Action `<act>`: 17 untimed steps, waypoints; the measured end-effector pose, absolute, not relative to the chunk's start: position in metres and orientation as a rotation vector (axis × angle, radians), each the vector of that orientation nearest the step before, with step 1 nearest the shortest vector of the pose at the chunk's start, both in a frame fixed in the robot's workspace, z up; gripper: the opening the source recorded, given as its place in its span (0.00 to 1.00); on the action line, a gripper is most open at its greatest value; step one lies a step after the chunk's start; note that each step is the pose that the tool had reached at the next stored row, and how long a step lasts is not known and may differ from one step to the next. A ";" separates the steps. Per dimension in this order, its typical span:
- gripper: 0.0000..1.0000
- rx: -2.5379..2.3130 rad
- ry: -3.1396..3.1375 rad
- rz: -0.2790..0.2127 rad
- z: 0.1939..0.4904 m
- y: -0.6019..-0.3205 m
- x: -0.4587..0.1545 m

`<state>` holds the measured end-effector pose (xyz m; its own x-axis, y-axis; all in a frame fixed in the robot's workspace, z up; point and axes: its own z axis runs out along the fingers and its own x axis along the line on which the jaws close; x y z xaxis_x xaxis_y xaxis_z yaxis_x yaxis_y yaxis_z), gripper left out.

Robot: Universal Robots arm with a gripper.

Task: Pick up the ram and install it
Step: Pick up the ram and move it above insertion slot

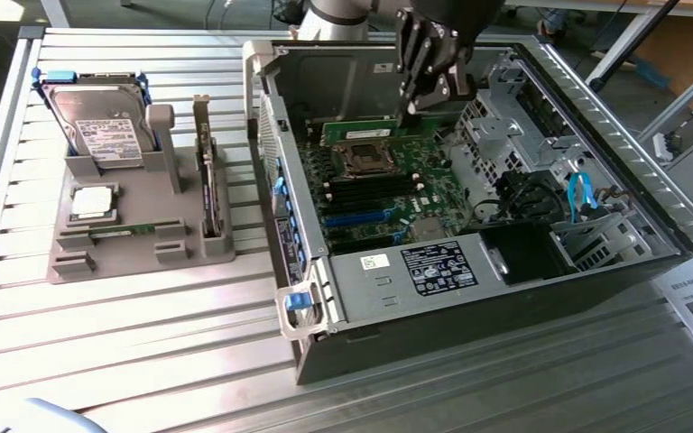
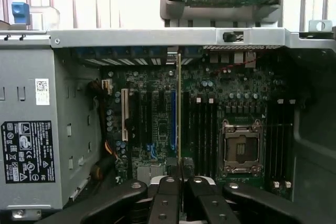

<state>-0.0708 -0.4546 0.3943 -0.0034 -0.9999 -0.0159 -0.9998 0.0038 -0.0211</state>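
Note:
The ram (image 1: 377, 129) is a thin green stick, and my gripper (image 1: 410, 110) is shut on it inside the open computer case (image 1: 277, 153). It hangs level well above the motherboard (image 1: 377, 212), at the near side of the CPU socket (image 1: 359, 161). In the wrist view the ram (image 2: 179, 103) appears edge-on as a thin line running out from between my black fingers (image 2: 168, 198). It lies parallel to the dark memory slots (image 2: 202, 129) beside the socket (image 2: 241, 148). Its lower edge touches no slot.
A grey parts holder (image 1: 130, 244) stands on the slatted table at the exterior view's left. It carries a hard drive (image 1: 104, 126), a CPU (image 1: 91, 202) and an upright dark card (image 1: 210, 194). The case also holds a power supply (image 1: 437, 268) and blue cables (image 1: 581, 194).

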 end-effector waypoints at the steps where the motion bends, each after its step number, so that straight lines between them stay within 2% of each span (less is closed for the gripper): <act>1: 0.12 -2.199 2.207 -0.006 0.394 -0.455 -0.068; 17: 0.12 -2.200 2.208 -0.008 0.394 -0.454 -0.037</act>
